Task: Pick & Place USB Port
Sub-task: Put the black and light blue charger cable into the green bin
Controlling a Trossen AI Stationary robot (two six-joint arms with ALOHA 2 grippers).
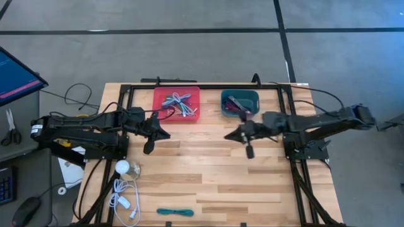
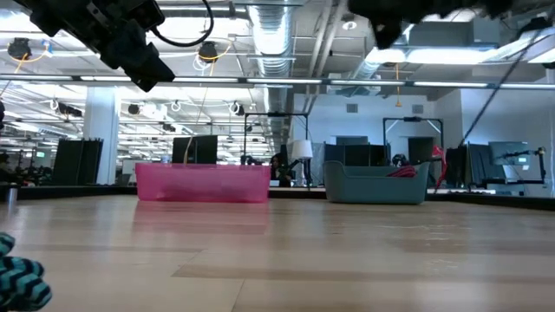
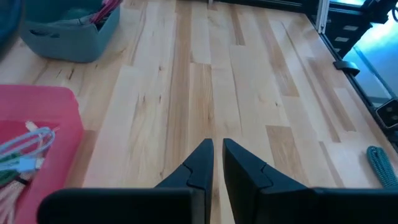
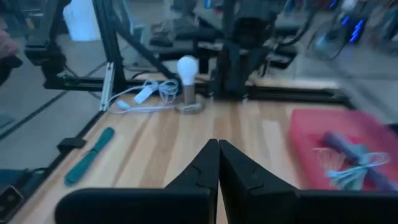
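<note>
Here both arms reach inward above the table, left tool [image 1: 153, 133] and right tool [image 1: 243, 140] closed, empty.

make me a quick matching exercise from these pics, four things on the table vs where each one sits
Things:
1. red bin
2. teal bin
3. white bulb
4. teal cable

Places:
A. near edge of the table, about the middle
B. far edge, on the right arm's side
C. near the left arm's base, by the white cable
D. far edge, on the left arm's side

Pairs: 1-D, 2-B, 3-C, 4-A
</note>
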